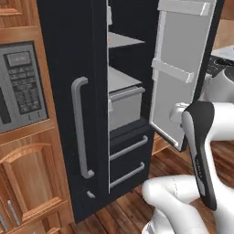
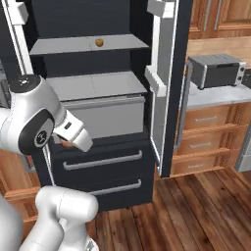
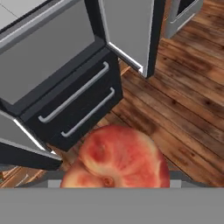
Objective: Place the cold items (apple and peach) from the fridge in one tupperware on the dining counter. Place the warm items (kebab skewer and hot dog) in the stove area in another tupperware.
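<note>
I see peach [image 3: 120, 157] at bottom centre of hand view, clamped in gripper [image 2: 68, 143], outside open fridge [image 2: 98, 162]. Round, smooth, soft-skinned: bruises, could slip. I'd grip across widest middle. Small fruit [image 2: 99, 42] on upper shelf.

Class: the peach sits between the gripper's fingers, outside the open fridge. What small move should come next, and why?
Probably back away from the fridge toward the dining counter: the peach already sits in the gripper, clear of the shelves.
</note>
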